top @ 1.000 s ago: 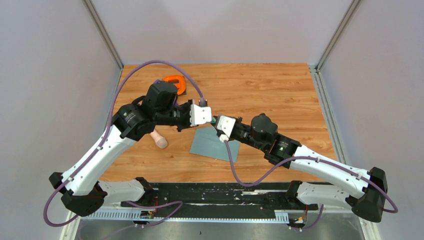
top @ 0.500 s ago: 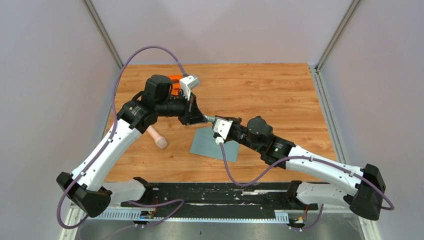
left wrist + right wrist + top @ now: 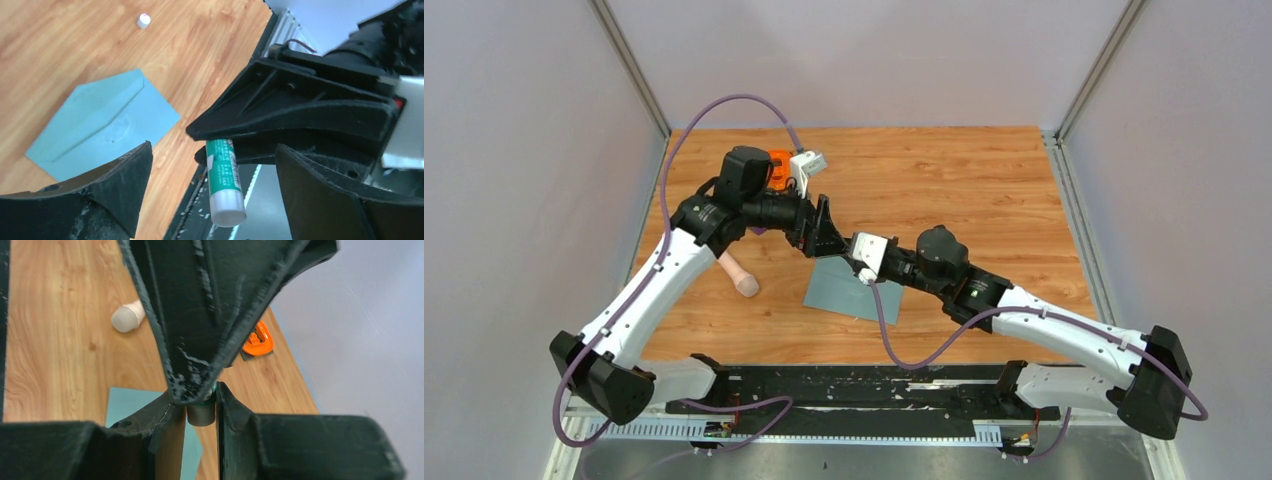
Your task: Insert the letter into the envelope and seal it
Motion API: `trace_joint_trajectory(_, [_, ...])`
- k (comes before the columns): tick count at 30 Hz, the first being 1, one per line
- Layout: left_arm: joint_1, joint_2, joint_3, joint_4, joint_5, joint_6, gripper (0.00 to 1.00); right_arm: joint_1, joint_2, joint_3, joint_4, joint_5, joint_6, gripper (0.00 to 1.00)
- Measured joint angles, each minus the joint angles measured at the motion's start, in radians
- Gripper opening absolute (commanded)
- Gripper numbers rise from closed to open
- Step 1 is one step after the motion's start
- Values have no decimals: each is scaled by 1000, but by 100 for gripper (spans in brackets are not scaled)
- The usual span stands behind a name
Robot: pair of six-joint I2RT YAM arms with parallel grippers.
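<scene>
Glue stick (image 3: pixel 224 181) in right jaws, lettering blurred

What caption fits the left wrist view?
Right gripper holds a green-and-white glue stick inside the open left gripper; teal envelope lies flat on the wooden table.

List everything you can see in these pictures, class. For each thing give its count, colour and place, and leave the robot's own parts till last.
envelope: one, grey-teal, lying flat near the middle of the table
glue stick: one, green and white, held above the table
cylinder: one, pale pink, lying on the table left of the envelope
orange object: one, orange on a black base, far side of the table
small cap: one, white, on bare wood apart from the envelope
table: one, brown wood
left pincer: one, black, open, close to the right pincer
right pincer: one, black, shut on the glue stick
</scene>
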Motion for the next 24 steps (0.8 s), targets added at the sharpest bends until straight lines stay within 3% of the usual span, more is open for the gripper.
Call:
trace_joint_trajectory(4, [-6,-4,98,-107,18,353,100,-25,-5,12,8,-89,49,0])
trace_joint_trajectory(8, [-24,-103,130,-209,-2,825,100,-46,-7,20,-10,-145,90,0])
trace_joint_trajectory(13, [-147,-271,92,-291,-97,1377,100,-50,-7,42,-27,-186,121,0])
trace_joint_trajectory(17, [-220,-349,11,-293,-185,1637,97,-51,-7,50,-32,-208,132,0])
trace_joint_trajectory(22, [-238,-348,-69,-286,-276,1873,72,-51,-7,51,-39,-224,139,0])
trace_joint_trajectory(24, [-241,-329,-71,-282,-297,1912,70,-51,-7,51,-43,-225,140,0])
